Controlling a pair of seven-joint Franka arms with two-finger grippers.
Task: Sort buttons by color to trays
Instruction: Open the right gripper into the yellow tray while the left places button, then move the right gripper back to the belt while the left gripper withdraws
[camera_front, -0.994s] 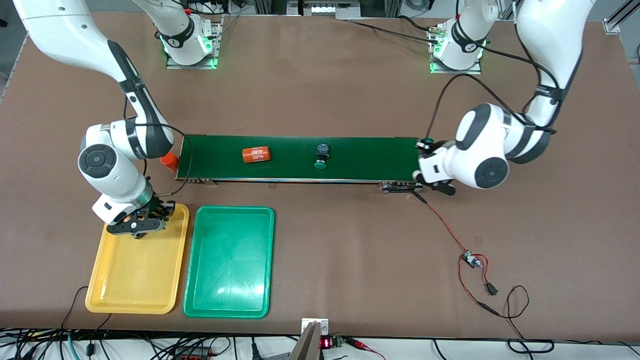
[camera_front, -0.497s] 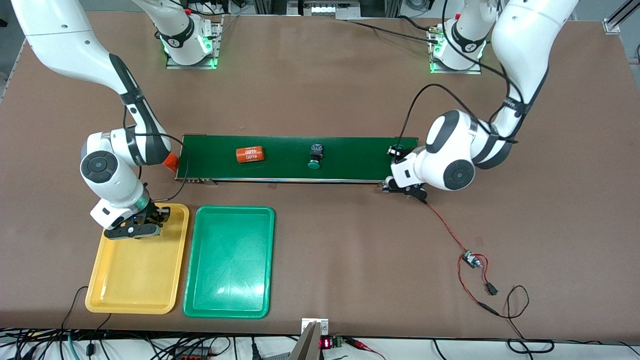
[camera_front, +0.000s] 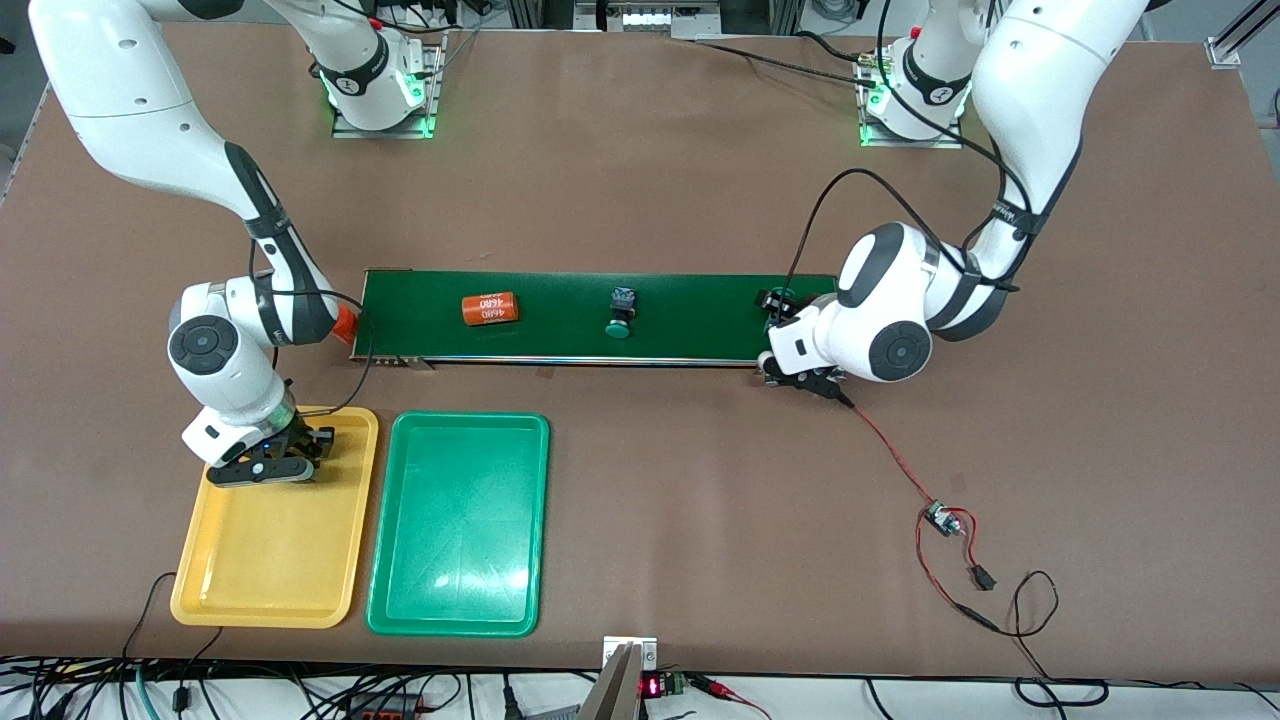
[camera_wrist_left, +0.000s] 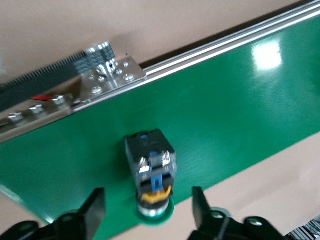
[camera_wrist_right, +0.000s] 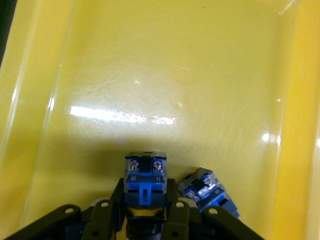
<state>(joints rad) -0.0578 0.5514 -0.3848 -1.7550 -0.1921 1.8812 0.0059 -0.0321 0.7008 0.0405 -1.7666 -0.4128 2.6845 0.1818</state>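
Only "4680" reads on the orange cylinder (camera_front: 490, 308); left gripper (camera_wrist_left: 149, 210) gapes around a green button (camera_wrist_left: 151, 171), right gripper (camera_wrist_right: 145, 220) clamps a half-hidden button (camera_wrist_right: 145, 182)

Two shallow trays lie side by side on the tabletop near the right arm's end: the yellow tray (camera_front: 275, 560) and, just beside it toward the left arm's end, the green tray (camera_front: 460, 525). In the yellow tray, one button (camera_wrist_right: 145, 182) with a blue-and-black body stands clamped between jaws, and a second button (camera_wrist_right: 210, 192) lies tilted just beside it. A green-capped button (camera_front: 620, 312) lies on the belt, and another green-capped button (camera_wrist_left: 151, 172) lies at the belt's edge.
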